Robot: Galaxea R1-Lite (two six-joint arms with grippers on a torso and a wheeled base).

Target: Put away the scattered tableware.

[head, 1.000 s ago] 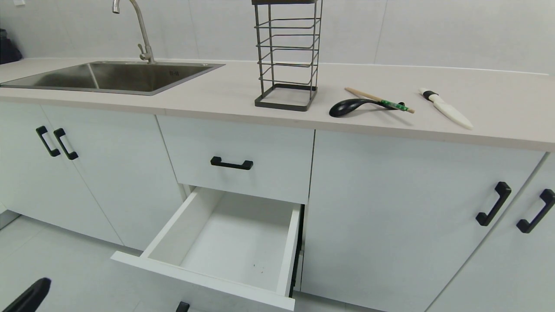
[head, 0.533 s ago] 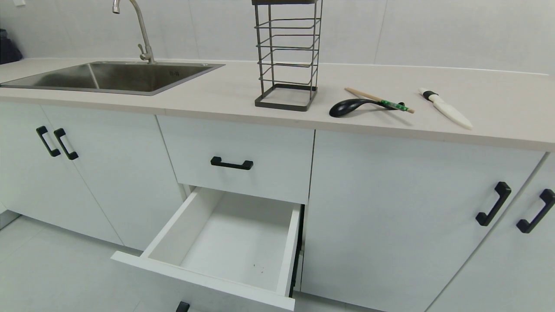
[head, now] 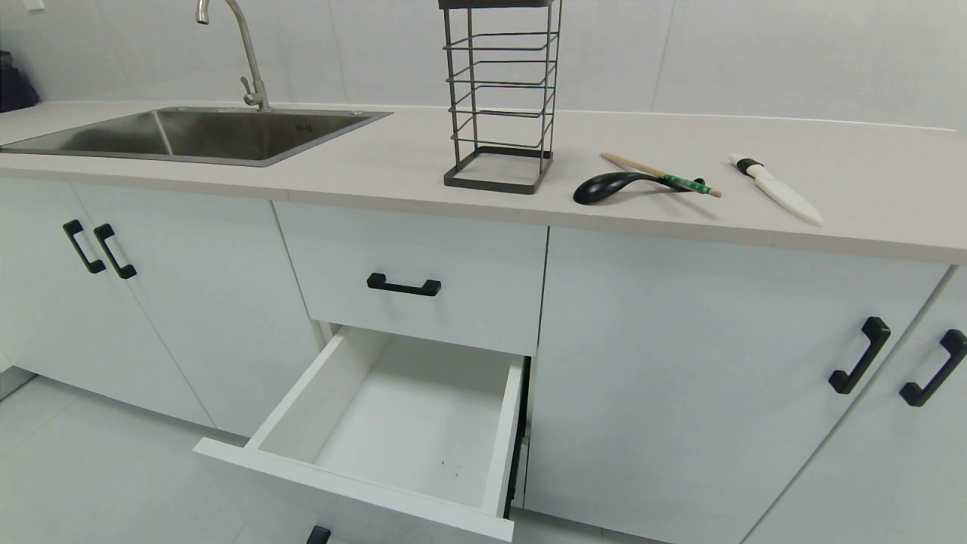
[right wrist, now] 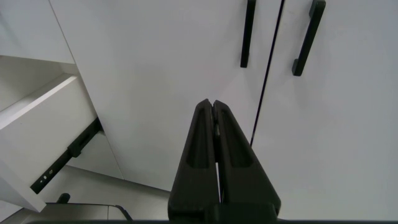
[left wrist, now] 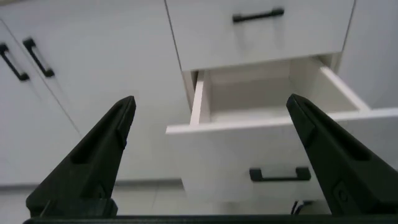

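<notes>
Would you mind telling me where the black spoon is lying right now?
In the head view the black spoon lies on the countertop, right of the wire rack, its handle crossing the chopsticks; the white knife lies farther right.

I'm working in a kitchen. A pale countertop carries a steel sink with a tap, a spoon and chopsticks, over white cabinets and before a tiled wall.

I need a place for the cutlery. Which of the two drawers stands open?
The lower drawer, pulled well out from the cabinet front. The upper drawer directly above it, with the black handle, sits shut and flush.
</notes>
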